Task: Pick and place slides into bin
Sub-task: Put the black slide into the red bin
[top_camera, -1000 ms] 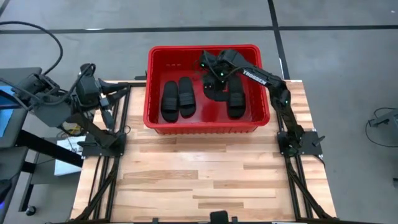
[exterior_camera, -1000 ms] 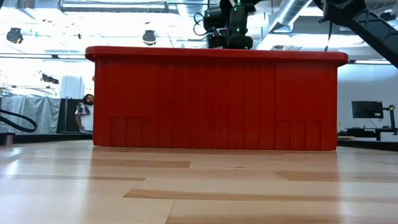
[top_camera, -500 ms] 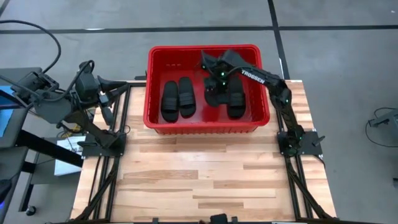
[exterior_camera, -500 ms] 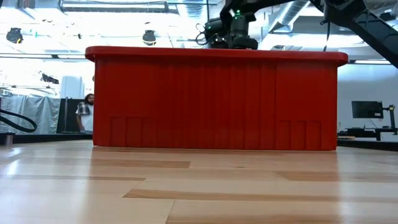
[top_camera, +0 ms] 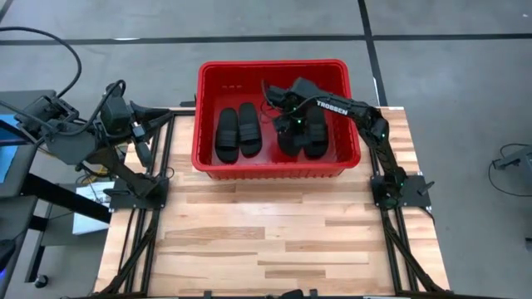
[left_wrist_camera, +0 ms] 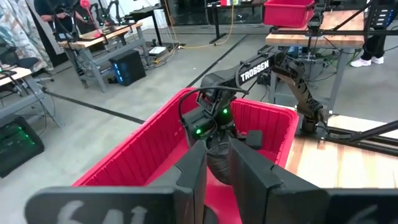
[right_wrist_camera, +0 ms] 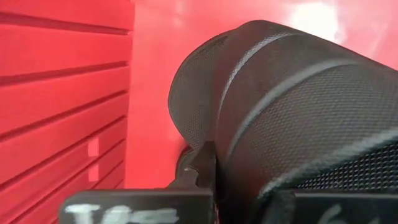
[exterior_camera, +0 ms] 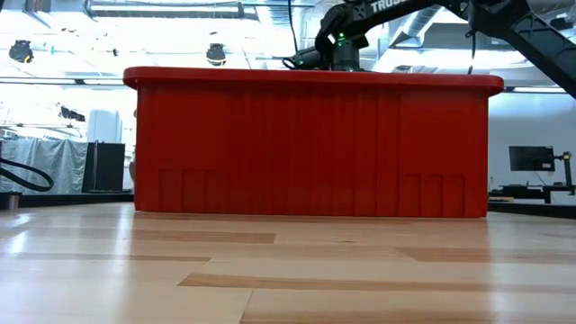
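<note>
High view: red bin at desk far edge holds four black slides. Right gripper inside bin, fingers clenched on fourth slide. Left gripper waits beside bin, fingers nearly closed, empty.

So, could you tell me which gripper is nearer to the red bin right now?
The right one. The right gripper is down inside the red bin among the slides, while the left gripper waits outside it, off the bin's left wall.

Right gripper and slide lower inside bin.
</note>
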